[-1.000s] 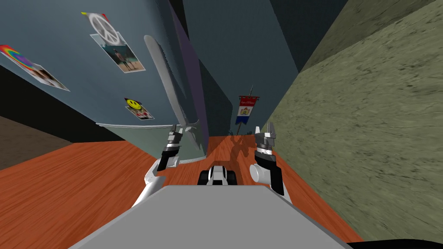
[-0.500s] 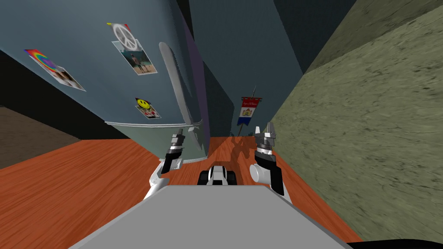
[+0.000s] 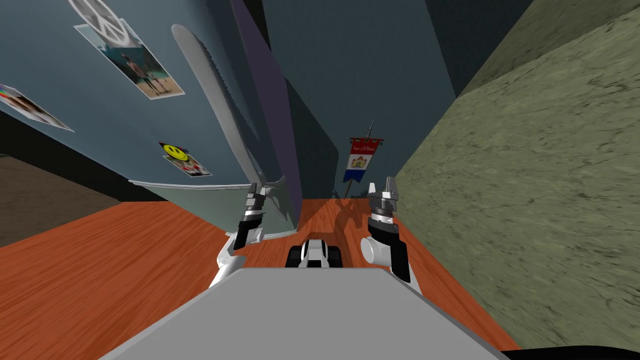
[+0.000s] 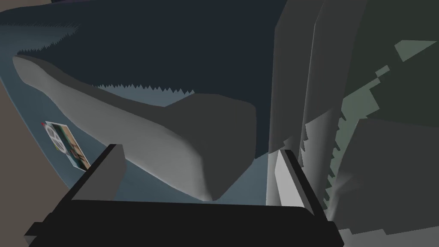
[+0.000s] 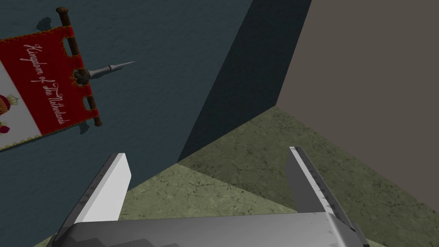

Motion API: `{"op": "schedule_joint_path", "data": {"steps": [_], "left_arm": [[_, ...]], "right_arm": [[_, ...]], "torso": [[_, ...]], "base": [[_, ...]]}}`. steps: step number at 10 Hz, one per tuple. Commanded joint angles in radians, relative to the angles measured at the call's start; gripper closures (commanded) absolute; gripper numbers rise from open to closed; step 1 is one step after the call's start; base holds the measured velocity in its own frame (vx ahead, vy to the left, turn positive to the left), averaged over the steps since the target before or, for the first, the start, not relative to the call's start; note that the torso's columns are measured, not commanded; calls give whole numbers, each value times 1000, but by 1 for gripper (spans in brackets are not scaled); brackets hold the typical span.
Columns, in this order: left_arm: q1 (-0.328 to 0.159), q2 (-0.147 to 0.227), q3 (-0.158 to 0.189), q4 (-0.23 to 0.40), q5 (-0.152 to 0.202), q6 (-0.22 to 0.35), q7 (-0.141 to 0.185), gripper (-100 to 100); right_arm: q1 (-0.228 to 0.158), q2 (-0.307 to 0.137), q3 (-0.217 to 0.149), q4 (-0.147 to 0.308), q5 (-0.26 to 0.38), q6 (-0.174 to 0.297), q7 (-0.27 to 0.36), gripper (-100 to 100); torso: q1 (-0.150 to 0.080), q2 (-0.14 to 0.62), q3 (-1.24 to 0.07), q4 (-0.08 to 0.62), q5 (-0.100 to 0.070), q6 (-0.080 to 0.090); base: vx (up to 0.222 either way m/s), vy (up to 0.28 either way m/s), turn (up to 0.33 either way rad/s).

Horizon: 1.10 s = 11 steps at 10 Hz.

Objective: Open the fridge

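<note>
The fridge door is blue-grey, with photos and a smiley sticker on it. A long grey handle runs down its right side, next to a purplish door edge. My left gripper is at the handle's lower end. In the left wrist view this gripper is open, and the thick end of the handle lies between its fingers without being pressed. My right gripper hangs open and empty to the right, away from the fridge, with its fingers spread.
A mottled green wall rises close on my right. A red, white and blue banner hangs on the dark blue wall ahead. The orange wooden floor runs to the left and ahead between fridge and wall.
The banner and walls shifted in view as I moved, and so did the still shut fridge door: first rightward, then back left and nearer, its handle now larger. My left gripper stayed at the handle's lower end.
</note>
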Motion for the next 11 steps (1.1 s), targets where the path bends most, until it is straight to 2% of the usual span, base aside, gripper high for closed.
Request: {"op": "schedule_joint_path", "data": {"steps": [1,2,3,4,6,7,8,11], "left_arm": [[-18,14,7,-27,3,47,5,-100],[-25,20,11,-36,5,65,7,-100],[-22,18,10,-29,5,52,7,-100],[-7,5,3,-12,1,20,2,100],[4,-4,-2,3,-1,-6,-2,100],[-2,-2,0,-5,-1,10,-1,100],[6,13,-16,-15,-3,5,17,100],[30,58,-61,-53,-9,3,75,100]], "right_arm": [[0,0,0,0,0,0,0,0],[0,0,0,0,0,0,0,0],[0,0,0,0,0,0,0,0],[0,0,0,0,0,0,0,0],[0,0,0,0,0,0,0,0],[0,0,0,0,0,0,0,0],[0,0,0,0,0,0,0,0],[-1,0,0,0,0,0,0,0]], "torso": [[-2,-2,-1,-1,0,-1],[-4,-5,-3,-2,-1,-1],[-5,-6,-4,-3,-1,-1],[-5,-6,-4,-3,-1,-1],[-5,-5,-3,-2,-1,-1],[-5,-5,-3,-2,-1,-1],[-5,-6,-4,-2,-1,-1],[3,10,6,5,-1,-5]], "base": [[13,-8,0],[11,-7,2],[0,0,0],[-14,9,-5],[-24,19,-2],[-12,7,-5],[-106,62,-64],[-319,206,-128]]}}
